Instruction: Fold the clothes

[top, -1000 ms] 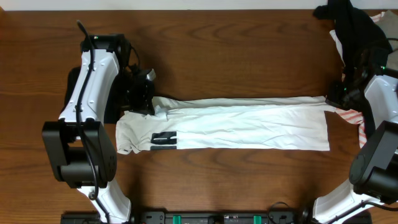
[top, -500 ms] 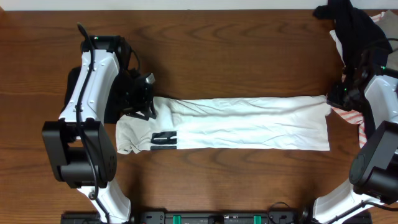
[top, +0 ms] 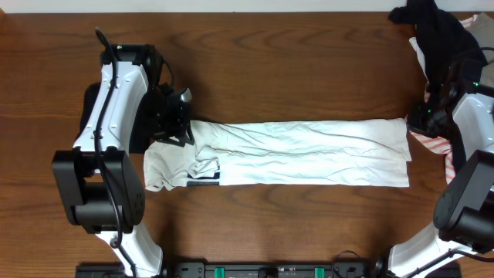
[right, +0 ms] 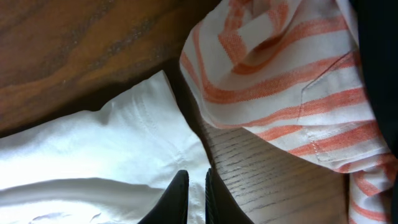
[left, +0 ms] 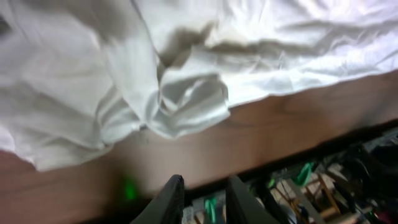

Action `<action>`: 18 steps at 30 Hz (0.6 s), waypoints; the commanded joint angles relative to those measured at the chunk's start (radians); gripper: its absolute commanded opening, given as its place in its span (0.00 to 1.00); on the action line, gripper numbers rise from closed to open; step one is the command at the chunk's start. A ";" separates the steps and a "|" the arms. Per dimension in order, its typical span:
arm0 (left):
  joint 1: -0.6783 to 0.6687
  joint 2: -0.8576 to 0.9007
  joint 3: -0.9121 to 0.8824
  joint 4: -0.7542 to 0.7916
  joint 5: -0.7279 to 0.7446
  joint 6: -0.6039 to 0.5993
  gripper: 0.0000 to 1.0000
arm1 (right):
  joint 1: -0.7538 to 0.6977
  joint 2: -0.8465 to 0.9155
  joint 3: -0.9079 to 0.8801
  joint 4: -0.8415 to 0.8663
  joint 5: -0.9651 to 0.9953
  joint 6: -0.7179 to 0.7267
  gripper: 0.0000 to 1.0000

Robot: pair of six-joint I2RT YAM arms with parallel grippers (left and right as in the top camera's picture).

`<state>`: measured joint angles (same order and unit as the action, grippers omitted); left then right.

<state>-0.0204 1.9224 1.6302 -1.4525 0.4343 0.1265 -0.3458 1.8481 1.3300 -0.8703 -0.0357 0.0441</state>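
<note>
The white shirt [top: 309, 154] lies on the worktop [top: 293, 69] as a long folded band, long axis running left to right — the end with the black stripe marks [top: 203, 181] points toward the left arm, the plain end toward the right arm. The left tool [left: 202, 182] hangs by the bunched far-left corner, jaws narrowly apart and empty. The right tool [right: 193, 177] stands over the far-right corner, just beside the red-striped garment [right: 292, 81] — jaws at a slim gap, nothing between them.
</note>
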 commanded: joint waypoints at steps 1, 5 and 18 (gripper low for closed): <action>0.003 -0.002 -0.003 0.043 -0.008 -0.014 0.24 | -0.008 -0.023 -0.003 0.002 0.009 -0.008 0.10; 0.002 0.002 -0.003 0.148 -0.008 -0.048 0.22 | -0.007 -0.023 -0.003 -0.001 0.009 -0.008 0.10; 0.002 0.023 -0.076 0.270 -0.192 -0.178 0.29 | -0.007 -0.023 -0.003 -0.009 0.009 -0.008 0.11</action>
<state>-0.0204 1.9263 1.5917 -1.1942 0.3023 -0.0116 -0.3458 1.8481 1.3300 -0.8776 -0.0322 0.0441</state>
